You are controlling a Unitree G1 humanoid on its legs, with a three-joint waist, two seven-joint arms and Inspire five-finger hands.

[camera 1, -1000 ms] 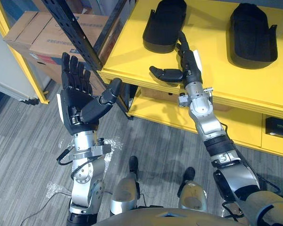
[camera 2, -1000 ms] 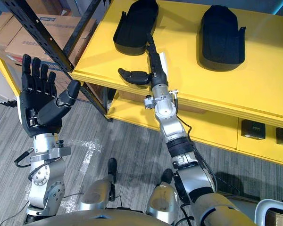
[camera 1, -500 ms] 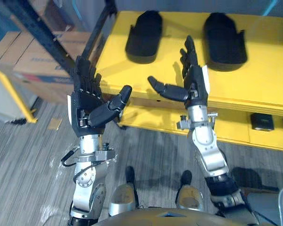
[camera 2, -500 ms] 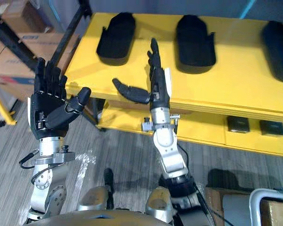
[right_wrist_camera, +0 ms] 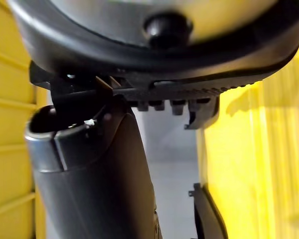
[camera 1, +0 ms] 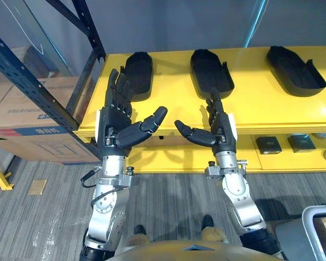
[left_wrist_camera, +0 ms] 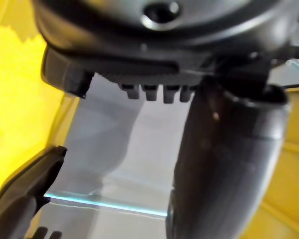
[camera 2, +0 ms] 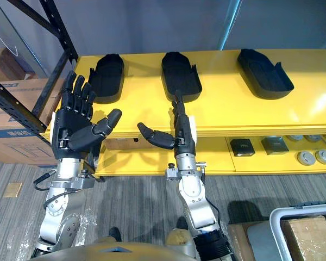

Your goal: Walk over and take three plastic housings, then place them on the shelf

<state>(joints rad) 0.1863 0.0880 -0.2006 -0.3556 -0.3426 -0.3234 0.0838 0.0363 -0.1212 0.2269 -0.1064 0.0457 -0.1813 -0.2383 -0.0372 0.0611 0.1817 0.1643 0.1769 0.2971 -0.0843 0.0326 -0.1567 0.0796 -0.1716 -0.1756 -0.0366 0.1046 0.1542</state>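
Spread and empty like the left hand (camera 1: 115, 126), the right hand (camera 1: 223, 136) stood nearest the middle housing (camera 1: 209, 73), lengthwise straight beyond it.

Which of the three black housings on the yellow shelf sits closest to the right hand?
The middle housing, directly beyond the right hand; the left housing and right housing lie farther aside.

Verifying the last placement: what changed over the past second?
The right hand drew back from the leftmost plastic housing on the yellow shelf and now stands open before the shelf's edge, touching nothing. The camera swung too, bringing the right housing into view. Unchanged: the left hand raised and open, and the housings lying on the shelf.
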